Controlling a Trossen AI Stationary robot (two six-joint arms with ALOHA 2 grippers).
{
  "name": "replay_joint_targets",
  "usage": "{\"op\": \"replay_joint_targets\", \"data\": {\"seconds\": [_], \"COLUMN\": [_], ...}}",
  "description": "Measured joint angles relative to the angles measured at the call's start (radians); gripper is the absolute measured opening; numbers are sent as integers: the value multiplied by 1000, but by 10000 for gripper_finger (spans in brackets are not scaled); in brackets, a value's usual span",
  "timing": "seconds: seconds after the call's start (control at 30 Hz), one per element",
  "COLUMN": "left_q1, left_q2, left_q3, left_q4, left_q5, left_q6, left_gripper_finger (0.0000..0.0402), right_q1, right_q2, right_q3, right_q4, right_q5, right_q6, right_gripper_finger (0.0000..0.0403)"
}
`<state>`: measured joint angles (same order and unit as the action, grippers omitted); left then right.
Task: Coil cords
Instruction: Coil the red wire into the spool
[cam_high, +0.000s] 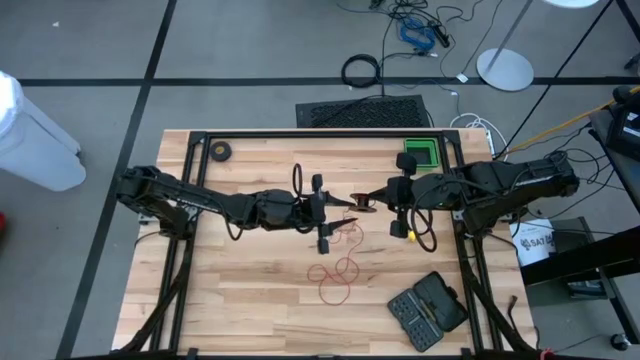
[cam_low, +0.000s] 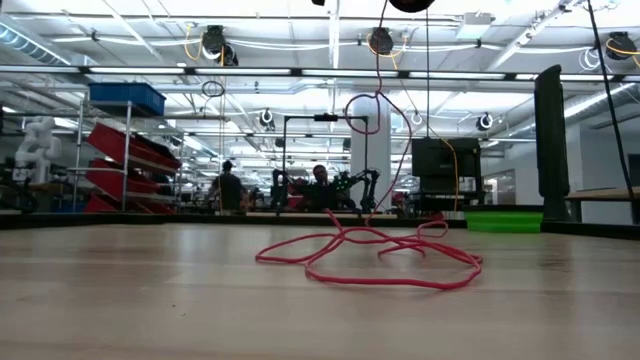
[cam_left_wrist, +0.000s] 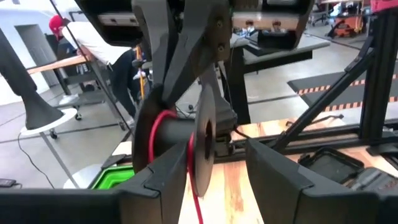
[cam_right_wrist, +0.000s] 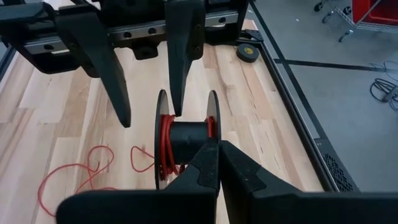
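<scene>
Nearest the front edge of the table, a dark case is seen lying at the right-hand corner, untouched. Just behind it, toward the middle of the boards, most of the red cord is shown lying in loose, tangled loops, slack and unwound; the same heap is seen in the low view, with one strand rising from it toward the grippers above.

Further back, above the table's centre, the reel is held in the air by the right gripper, whose fingers are closed tight on the rim of one flange. A few turns of red cord are seen on the hub between the two flanges; the hub is otherwise mostly bare. The left gripper is shown facing the reel from the opposite side, its fingers spread apart on either side of one flange; whether the cord is pinched or merely guided between them cannot be told.

Farthest back, a small black roll and a green bin are seen near the rear rail.

Coiling is judged to be at an early stage: winding has begun, but nearly the whole length of cord remains to be drawn up onto the reel.
</scene>
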<state>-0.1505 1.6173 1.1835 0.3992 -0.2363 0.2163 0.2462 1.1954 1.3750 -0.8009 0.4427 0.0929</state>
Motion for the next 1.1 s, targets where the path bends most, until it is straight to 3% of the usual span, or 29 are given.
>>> {"op": "replay_joint_targets", "data": {"seconds": [0.13, 0.43, 0.7, 1.1], "left_q1": [0, 3, 11, 10], "left_q2": [0, 0, 0, -5], "left_q3": [0, 0, 0, 0], "left_q4": [3, 12, 3, -31], "left_q5": [0, -36, -58, -59], "left_q6": [-1, -23, -35, -28], "left_gripper_finger": [133, 11, 5, 3], "right_q1": [0, 0, 2, 74], "right_q2": [0, 0, 0, 0], "right_q3": [0, 0, 0, 0], "right_q4": [0, 5, 4, -56], "right_q5": [0, 1, 7, 13], "right_q6": [0, -2, 31, 25], "right_gripper_finger": [0, 0, 11, 97]}}
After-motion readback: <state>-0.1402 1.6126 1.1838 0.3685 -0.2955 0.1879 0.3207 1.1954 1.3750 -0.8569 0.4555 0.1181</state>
